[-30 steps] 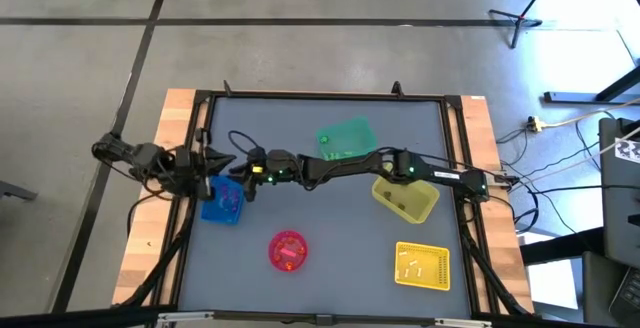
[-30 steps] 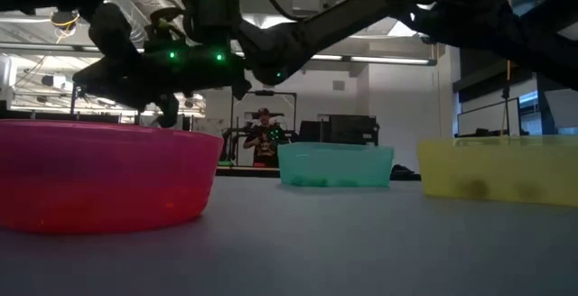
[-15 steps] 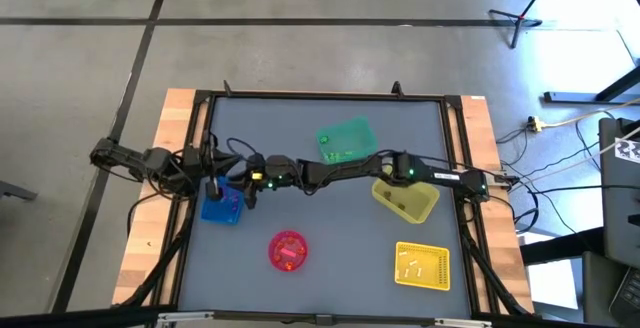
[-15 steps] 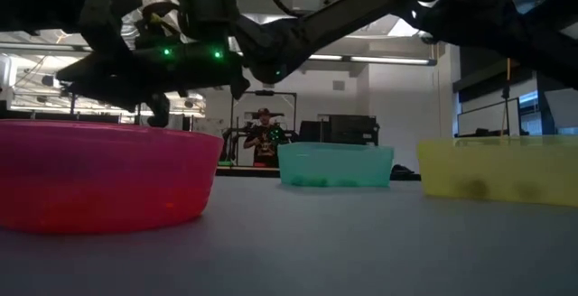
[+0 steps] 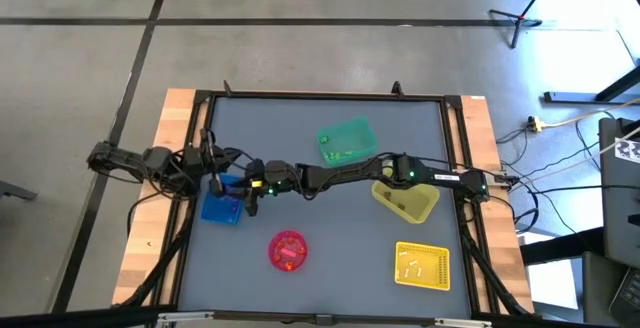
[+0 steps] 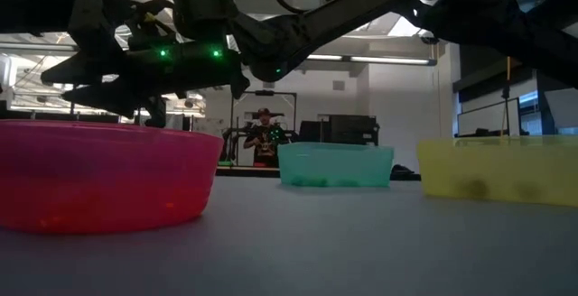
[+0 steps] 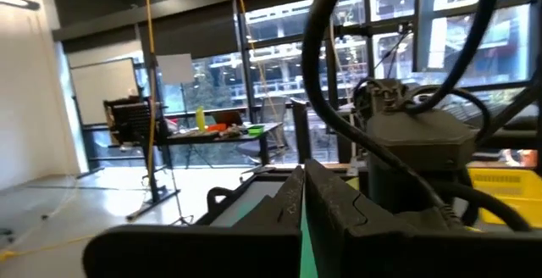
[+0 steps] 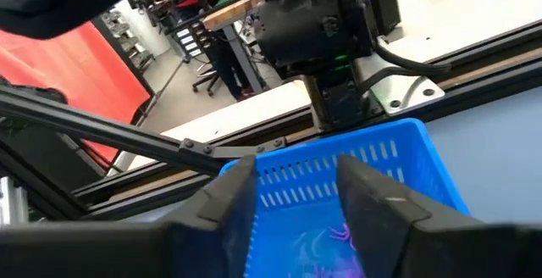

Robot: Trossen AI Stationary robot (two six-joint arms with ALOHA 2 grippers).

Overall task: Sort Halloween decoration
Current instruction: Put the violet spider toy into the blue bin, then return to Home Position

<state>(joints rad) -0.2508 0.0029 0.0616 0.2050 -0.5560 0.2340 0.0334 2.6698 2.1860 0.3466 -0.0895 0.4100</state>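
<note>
Purple Halloween decoration trinkets (image 8: 343,236) lie in the blue bin (image 5: 222,204) at the table's left. My right gripper (image 8: 292,219) reaches across the table and hangs open just above that bin's right rim (image 5: 238,192), nothing between its fingers. My left gripper (image 7: 302,203) is shut and empty, above the table's left edge (image 5: 205,160). Green trinkets (image 5: 325,140) lie in the green bin (image 5: 347,140), white ones (image 5: 410,265) in the near yellow bin (image 5: 422,265).
A pink round bowl (image 5: 287,250) stands near the front, close to the low camera (image 6: 99,174). A second yellow bin (image 5: 405,198) sits under my right arm. A person (image 6: 263,138) stands in the room beyond the table.
My right gripper has moved a little toward the table's left and near edges, further over the blue bin. My left gripper has moved a little away from the table's left edge and sunk slightly.
</note>
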